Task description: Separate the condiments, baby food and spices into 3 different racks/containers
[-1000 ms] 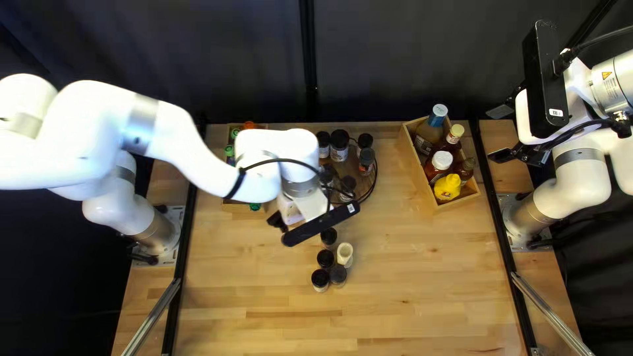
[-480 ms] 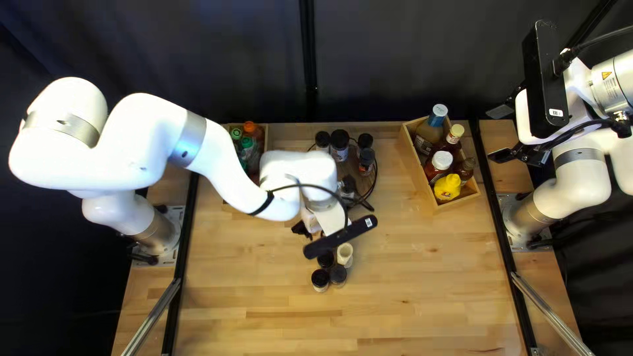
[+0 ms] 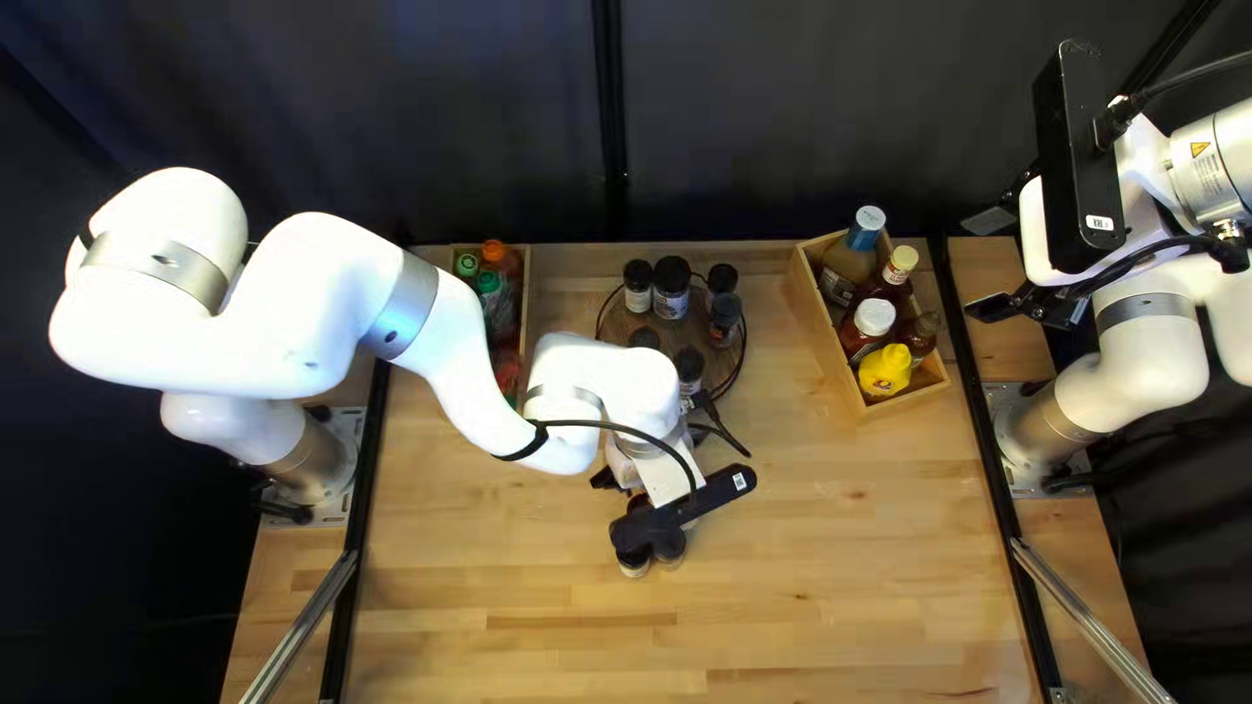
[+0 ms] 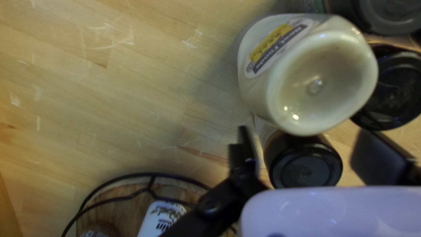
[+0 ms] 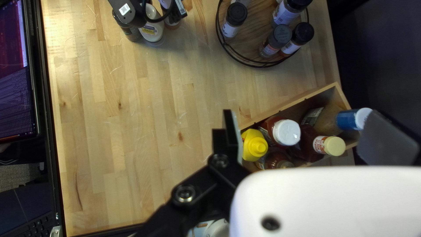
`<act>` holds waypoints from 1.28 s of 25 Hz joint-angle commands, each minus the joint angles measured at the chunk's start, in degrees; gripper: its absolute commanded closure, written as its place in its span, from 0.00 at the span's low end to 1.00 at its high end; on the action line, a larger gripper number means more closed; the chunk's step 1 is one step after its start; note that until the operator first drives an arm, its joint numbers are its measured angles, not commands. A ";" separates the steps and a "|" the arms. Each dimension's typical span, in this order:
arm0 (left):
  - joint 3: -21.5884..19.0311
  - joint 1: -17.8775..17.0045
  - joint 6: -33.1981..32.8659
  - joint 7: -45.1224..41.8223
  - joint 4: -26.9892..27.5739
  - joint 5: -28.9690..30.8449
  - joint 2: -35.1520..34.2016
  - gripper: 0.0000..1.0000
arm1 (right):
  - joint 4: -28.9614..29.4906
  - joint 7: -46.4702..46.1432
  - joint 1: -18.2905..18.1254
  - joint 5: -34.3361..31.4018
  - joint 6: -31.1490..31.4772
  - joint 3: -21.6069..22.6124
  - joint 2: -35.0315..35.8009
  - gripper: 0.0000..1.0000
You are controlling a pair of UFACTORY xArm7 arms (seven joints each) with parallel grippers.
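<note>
In the top left view my left gripper [image 3: 608, 480] is low over black-capped spice jars [image 3: 634, 561], mostly hidden by its camera. The left wrist view shows this gripper [image 4: 311, 154] open around a black-capped jar [image 4: 305, 169], fingers apart from it; a cream-coloured jar [image 4: 322, 83] stands just ahead. Several spice jars stand on the round wire-edged rack [image 3: 676, 338]. Condiment bottles fill the right wooden crate [image 3: 832, 355]; green- and orange-capped bottles [image 3: 493, 284] stand in the left crate [image 3: 527, 297]. My right gripper [image 3: 994, 264], in its wrist view [image 5: 307, 138], is open and empty.
My left arm crosses in front of the left crate. A black cable [image 3: 721, 430] trails beside the round rack. In the right wrist view a screen [image 5: 15, 74] stands past the table's edge. Bare wood [image 3: 835, 561] lies right of the jar group.
My left arm has moved right and toward the near edge, from beside the left crate to over the jar group. The left crate and round rack are more exposed. The right arm has stayed still.
</note>
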 commanded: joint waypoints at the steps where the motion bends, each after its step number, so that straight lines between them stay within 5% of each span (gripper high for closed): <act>1: 0.33 0.16 4.02 0.34 0.82 1.07 -2.02 1.00 | 0.00 0.00 0.00 0.00 0.00 0.00 0.00 0.00; 10: 3.92 3.84 13.50 -0.08 0.42 2.09 -11.82 1.00 | 0.00 0.00 0.00 0.00 0.00 0.00 0.00 0.00; 32: 7.23 6.99 2.76 -10.95 -5.03 7.28 -10.70 1.00 | 0.00 0.00 0.00 0.00 0.00 0.00 0.00 0.00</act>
